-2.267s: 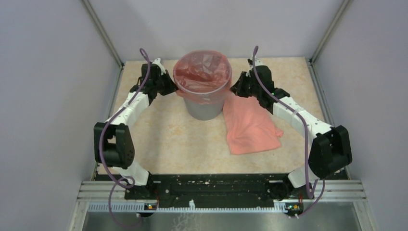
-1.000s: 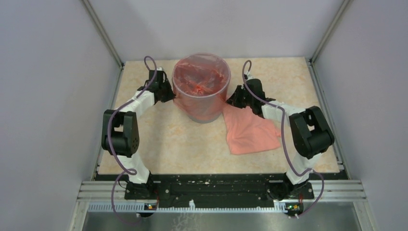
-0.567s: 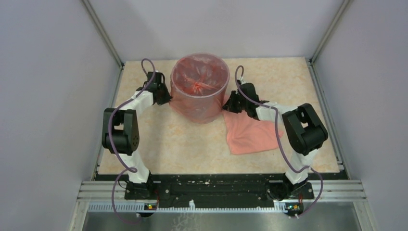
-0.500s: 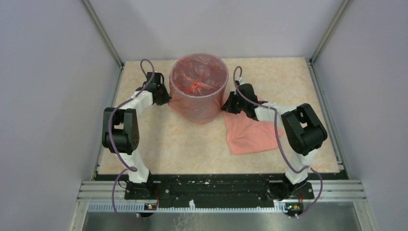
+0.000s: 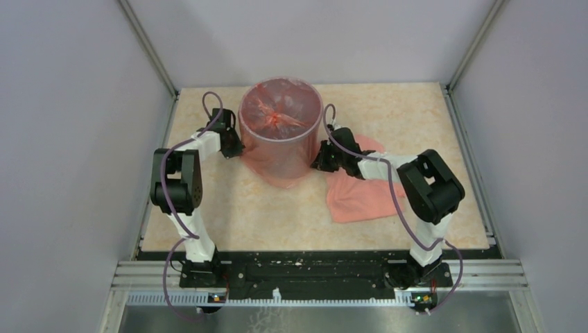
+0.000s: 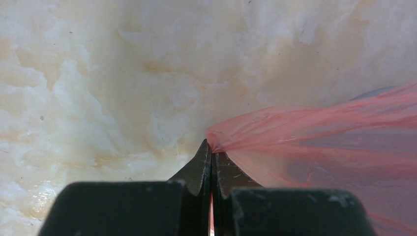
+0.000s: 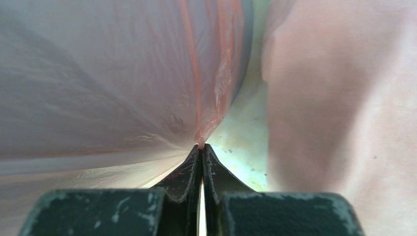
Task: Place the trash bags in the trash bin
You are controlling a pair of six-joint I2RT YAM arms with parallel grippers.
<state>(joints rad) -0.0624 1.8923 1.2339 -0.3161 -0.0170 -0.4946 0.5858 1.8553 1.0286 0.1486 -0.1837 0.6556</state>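
From above, a marbled beige counter [image 5: 229, 208] sits between plain grey walls [image 5: 69, 139], with a metal rail [image 5: 312, 274] along its near edge and a purple cable [image 5: 170, 156] looping over each of the two arms. There is one trash bin [image 5: 284, 149] at the far middle and there are two trash bags. The draped trash bag [image 5: 274, 177] is a translucent orange-red film that lines the bin's mouth and runs down the outside of the wall to the counter, where it flares into a wrinkled skirt, so the grey bin shows only dimly through it. The flat trash bag [image 5: 360, 198] is paler salmon and opaque-looking, and lies on the counter just right of and nearer than the bin, partly under the right arm. The left gripper [image 5: 234, 146] sits low at the bin's left side and the right gripper [image 5: 319, 161] low at its right side. In the left wrist view, the left gripper [image 6: 211, 147] is clenched on a gathered corner of the draped trash bag [image 6: 319, 132], which fans out to the right just above the counter [image 6: 98, 73]. In the right wrist view, the right gripper [image 7: 201, 150] is likewise pinched tight on a puckered edge of the draped trash bag [image 7: 98, 88]; a grey strip of the trash bin [image 7: 249, 39] shows beside the film, then a sliver of counter [image 7: 241, 142], and the flat trash bag [image 7: 344, 98] fills the right side.
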